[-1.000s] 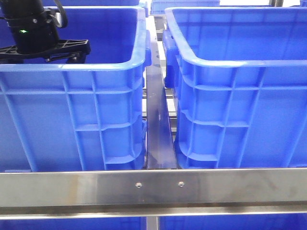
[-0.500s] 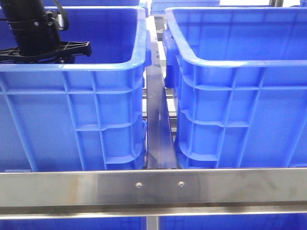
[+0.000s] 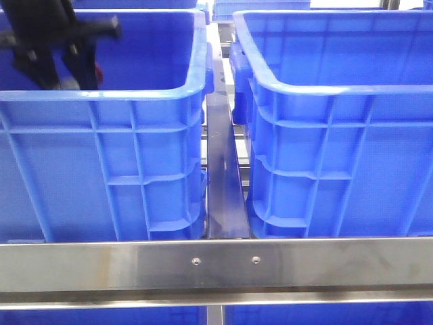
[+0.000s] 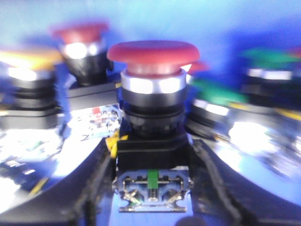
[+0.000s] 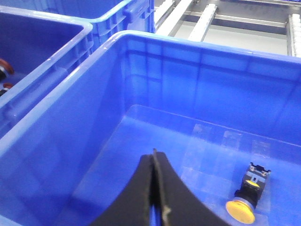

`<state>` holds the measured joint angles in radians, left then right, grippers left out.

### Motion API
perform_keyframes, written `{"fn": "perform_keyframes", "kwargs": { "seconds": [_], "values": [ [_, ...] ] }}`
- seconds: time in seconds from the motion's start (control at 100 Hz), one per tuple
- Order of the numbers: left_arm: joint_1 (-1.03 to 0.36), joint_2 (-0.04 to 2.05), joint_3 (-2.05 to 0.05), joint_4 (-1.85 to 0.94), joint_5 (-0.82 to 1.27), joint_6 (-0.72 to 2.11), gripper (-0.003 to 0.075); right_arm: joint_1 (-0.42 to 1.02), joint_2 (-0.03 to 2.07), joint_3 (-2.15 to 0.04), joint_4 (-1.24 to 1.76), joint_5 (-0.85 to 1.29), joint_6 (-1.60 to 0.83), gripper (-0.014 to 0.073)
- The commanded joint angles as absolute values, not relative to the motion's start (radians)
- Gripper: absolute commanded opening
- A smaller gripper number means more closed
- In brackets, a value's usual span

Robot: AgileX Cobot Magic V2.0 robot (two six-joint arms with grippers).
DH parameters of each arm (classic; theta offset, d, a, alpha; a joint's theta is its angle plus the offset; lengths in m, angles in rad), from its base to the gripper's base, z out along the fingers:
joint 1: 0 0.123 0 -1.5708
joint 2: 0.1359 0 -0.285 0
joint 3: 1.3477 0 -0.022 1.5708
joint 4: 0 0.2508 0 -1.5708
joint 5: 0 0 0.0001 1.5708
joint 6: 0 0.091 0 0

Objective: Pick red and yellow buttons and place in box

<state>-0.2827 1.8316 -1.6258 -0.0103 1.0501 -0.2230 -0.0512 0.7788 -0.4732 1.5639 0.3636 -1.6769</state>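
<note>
Blue bin walls surround left gripper clamping red button.

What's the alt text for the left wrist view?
Blurred close-up: a red mushroom-head push button stands upright between the left gripper's two dark fingers, its black base and contact block at their level. Behind it, out of focus, are another red button, a yellow one and green ones, inside a blue bin.

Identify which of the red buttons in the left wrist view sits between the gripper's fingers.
The sharp red button in front, its black base between the left gripper fingers; the other red button stands blurred behind.
</note>
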Motion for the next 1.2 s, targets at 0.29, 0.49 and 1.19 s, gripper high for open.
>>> {"fn": "perform_keyframes", "kwargs": {
  "seconds": [0.29, 0.49, 1.19],
  "values": [
    [-0.285, 1.628, -1.657, -0.371, 1.055, 0.177, -0.0003, -0.056, 0.771, -0.501, 1.595, 0.376, -1.686, -0.0071],
    [-0.285, 1.616, -1.657, -0.626, 1.174, 0.429, -0.0003, -0.056, 0.771, -0.501, 1.595, 0.376, -1.686, -0.0071],
    [-0.506, 1.617, -1.657, -0.759, 1.235, 0.491, -0.0003, -0.056, 0.771, -0.501, 1.661, 0.418, -1.686, 0.0]
  ]
}}
